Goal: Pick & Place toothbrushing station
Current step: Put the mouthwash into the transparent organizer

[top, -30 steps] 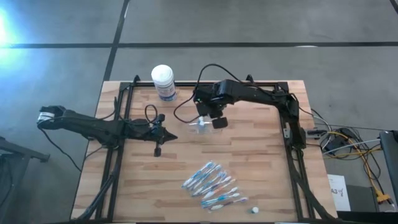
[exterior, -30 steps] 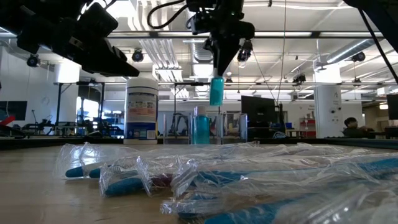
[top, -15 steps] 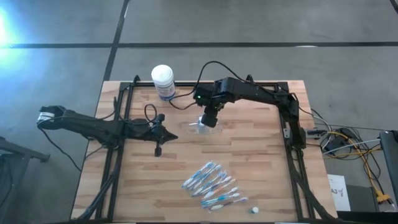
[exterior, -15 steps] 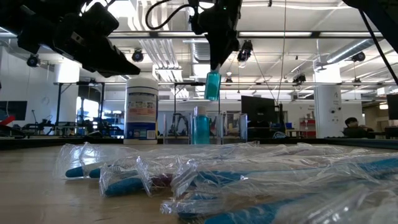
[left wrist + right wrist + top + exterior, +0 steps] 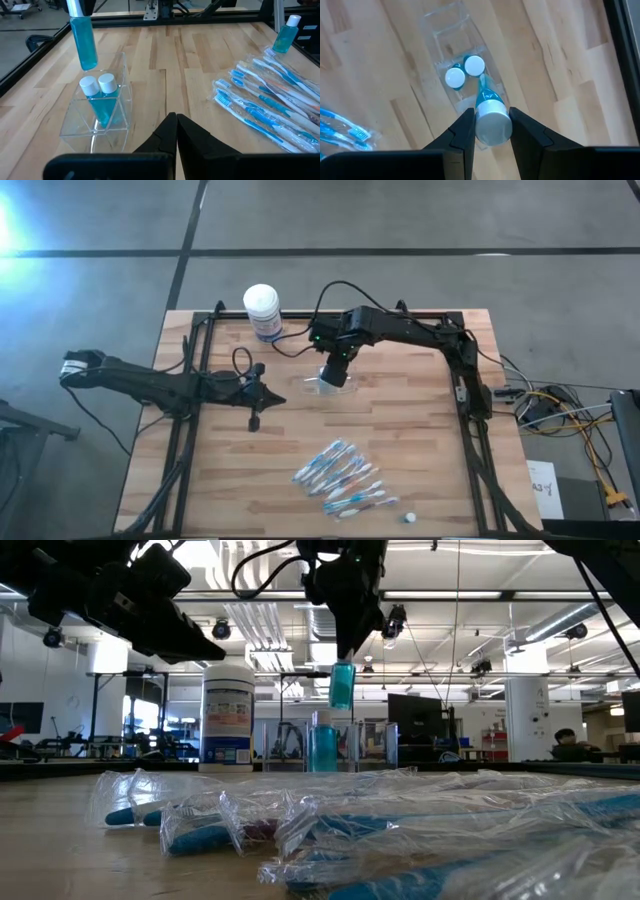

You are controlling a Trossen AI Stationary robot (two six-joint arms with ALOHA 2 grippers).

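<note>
My right gripper (image 5: 335, 366) is shut on a small blue tube (image 5: 342, 686) with a white cap, held just above a clear plastic cup (image 5: 324, 386). The cup (image 5: 97, 117) stands on the table and holds two more white-capped blue tubes (image 5: 98, 90). A heap of wrapped blue-white toothbrushes (image 5: 343, 478) lies near the table's front edge. Another small tube (image 5: 408, 517) stands beside them. My left gripper (image 5: 272, 400) is shut and empty, left of the cup. My right gripper pinches the tube's white cap end (image 5: 492, 117) between its two fingers (image 5: 463, 132), from above, pointing down. The tube hangs upright below the fingers, cap up, its lower end (image 5: 88, 62) clear above the cup.
A bigger white-lidded canister with a blue label (image 5: 263, 311) stands at the table's far left. A black frame (image 5: 470, 395) runs along the table's edges. Bare wood lies between the cup and the toothbrushes.
My right gripper has turned about its wrist and shifted a little toward the table's left, over the cup, keeping hold of the tube, which still hangs upright.
</note>
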